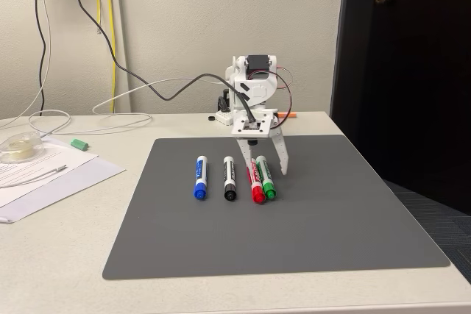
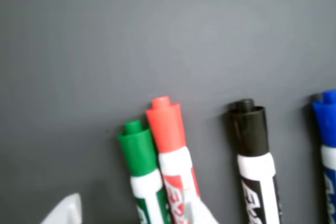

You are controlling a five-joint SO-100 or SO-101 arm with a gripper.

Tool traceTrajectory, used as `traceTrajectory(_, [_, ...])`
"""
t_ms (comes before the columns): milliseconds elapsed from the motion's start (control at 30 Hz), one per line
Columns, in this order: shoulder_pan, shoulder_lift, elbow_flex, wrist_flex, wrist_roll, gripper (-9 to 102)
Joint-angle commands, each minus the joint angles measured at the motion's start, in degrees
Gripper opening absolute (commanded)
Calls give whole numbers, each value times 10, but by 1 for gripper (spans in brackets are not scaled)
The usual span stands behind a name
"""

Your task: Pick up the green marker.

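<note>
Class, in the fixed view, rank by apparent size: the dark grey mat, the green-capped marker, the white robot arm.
1. Dark grey mat, clearly largest.
2. White robot arm.
3. Green-capped marker, smallest.

Even soft indoor light, fixed view sharp, wrist view blurred, faint shadows

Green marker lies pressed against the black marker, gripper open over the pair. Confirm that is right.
Wrong neighbour. In the fixed view the green marker lies against the red marker; the black marker lies apart. The gripper is open over the pair.
</note>
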Motion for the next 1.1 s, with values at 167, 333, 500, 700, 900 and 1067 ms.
traceTrajectory(167, [-19, 12, -22, -11, 16, 30])
traceTrajectory(333, [-23, 18, -22, -8, 18, 30])
traceTrajectory(500, [-23, -9, -22, -23, 16, 30])
traceTrajectory(700, [-22, -27, -22, -24, 18, 31])
traceTrajectory(900, [-16, -49, -22, -30, 13, 32])
traceTrajectory(1067, [-13, -59, -22, -28, 14, 33])
